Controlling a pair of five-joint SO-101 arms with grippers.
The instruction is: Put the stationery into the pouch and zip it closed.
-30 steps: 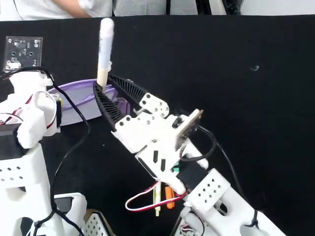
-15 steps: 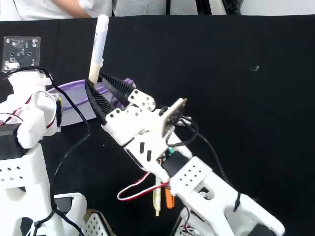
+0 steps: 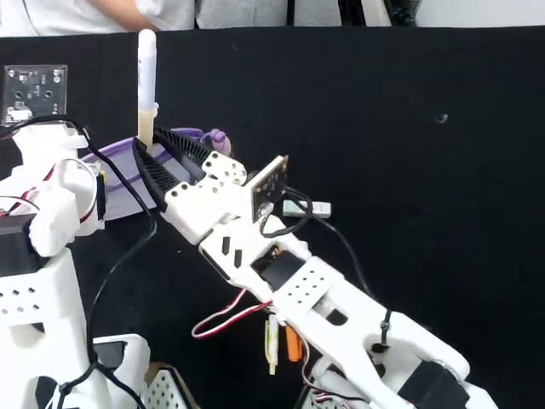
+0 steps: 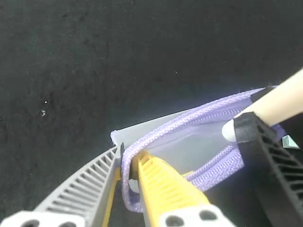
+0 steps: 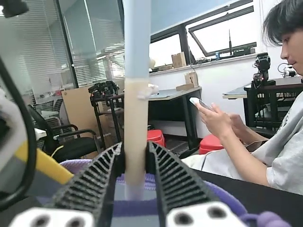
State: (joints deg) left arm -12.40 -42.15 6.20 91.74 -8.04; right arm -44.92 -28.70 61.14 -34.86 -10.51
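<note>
The right pincer [image 3: 146,152] is clamped on an upright pen [image 3: 146,81] above the purple pouch [image 3: 119,198] on the counter [image 3: 409,128]. The left wrist view adds the left pincer [image 4: 127,154] pinching the pouch's zipper edge, with the pen's tip seemingly just inside its mouth.

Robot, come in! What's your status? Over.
Left gripper shut on pouch edge, holding it open. Right gripper shut on pen, upright, tip at pouch mouth. Zipper open.
</note>
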